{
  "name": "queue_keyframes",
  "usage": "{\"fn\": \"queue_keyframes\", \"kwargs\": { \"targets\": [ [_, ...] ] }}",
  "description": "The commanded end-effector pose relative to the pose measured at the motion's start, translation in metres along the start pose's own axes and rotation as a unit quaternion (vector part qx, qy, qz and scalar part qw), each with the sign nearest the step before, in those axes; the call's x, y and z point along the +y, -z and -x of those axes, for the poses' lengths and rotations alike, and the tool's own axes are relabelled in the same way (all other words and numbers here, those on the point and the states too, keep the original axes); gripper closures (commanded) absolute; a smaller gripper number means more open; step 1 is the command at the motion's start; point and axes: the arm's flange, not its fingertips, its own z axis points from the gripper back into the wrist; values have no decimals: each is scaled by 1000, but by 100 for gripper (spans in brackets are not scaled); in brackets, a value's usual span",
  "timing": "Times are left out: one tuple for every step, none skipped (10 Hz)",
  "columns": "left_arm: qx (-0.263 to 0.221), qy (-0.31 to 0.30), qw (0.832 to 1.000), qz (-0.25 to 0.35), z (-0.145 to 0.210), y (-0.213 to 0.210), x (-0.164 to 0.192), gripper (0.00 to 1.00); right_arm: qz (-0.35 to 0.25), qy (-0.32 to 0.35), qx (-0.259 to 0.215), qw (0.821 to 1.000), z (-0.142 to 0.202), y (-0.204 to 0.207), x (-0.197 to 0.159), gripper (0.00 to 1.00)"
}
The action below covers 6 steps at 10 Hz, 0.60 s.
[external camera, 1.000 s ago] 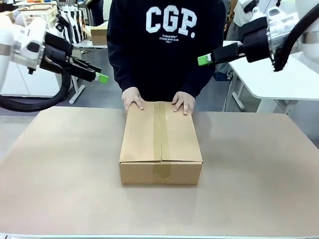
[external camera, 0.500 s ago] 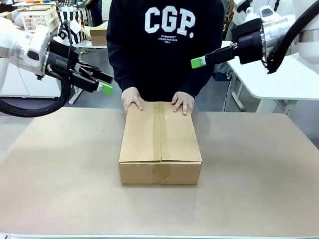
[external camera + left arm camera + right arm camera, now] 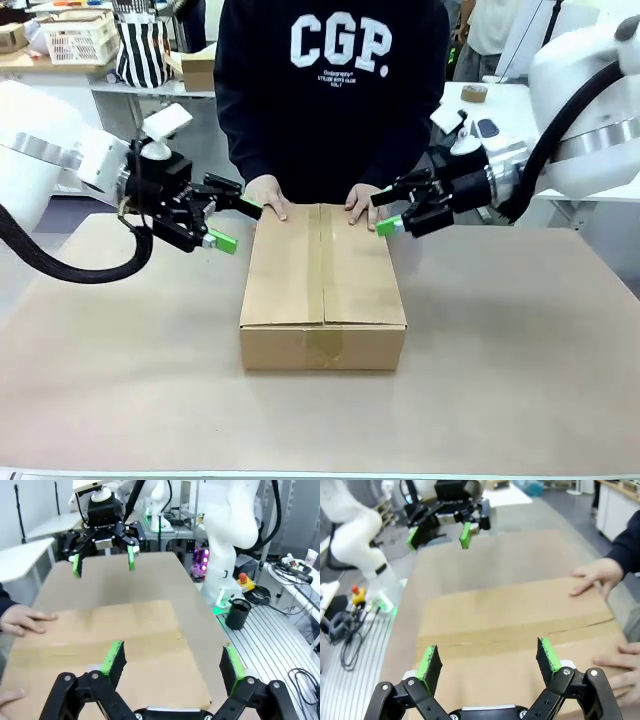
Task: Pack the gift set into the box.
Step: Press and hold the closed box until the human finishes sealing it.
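Observation:
The box lies shut on the table's middle, a tan tape strip running along its top seam. A person's hands rest on its far edge. My left gripper hovers open just off the box's far left corner, nothing between its fingers. My right gripper hovers open at the far right corner, beside the person's other hand. In the left wrist view my left gripper looks across the box top at the right gripper. The right gripper faces the box likewise. The gift set is out of view.
The brown table top spreads wide around the box. A white side table stands behind at the right. A basket and a small carton sit on a bench at the back left.
Both grippers came down from chest height to the box's far corners, and their fingers stayed open. The box and the person's hands stayed put.

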Motion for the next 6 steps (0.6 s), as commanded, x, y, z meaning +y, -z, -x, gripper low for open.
{"fn": "queue_keyframes", "kwargs": {
  "targets": [
    [75, 2, 994, -83, 17, 27, 15, 0, -9, -42, -27, 999, 16, 33, -9, 0],
    [78, -30, 989, -123, 29, 40, 19, 0, -32, -40, -31, 998, 25, 43, -7, 0],
    [99, -41, 981, -161, 42, 45, 24, 0, -47, -32, -18, 998, 34, 47, -6, 0],
    [119, -41, 975, -182, 51, 50, 28, 0, -38, -14, -10, 999, 42, 47, -7, 0],
    [145, -36, 968, -199, 58, 56, 30, 0, -16, -10, -31, 999, 43, 49, -10, 0],
    [151, -38, 969, -192, 61, 61, 31, 0, 3, -13, -21, 1000, 45, 55, -12, 0]
  ]
}}
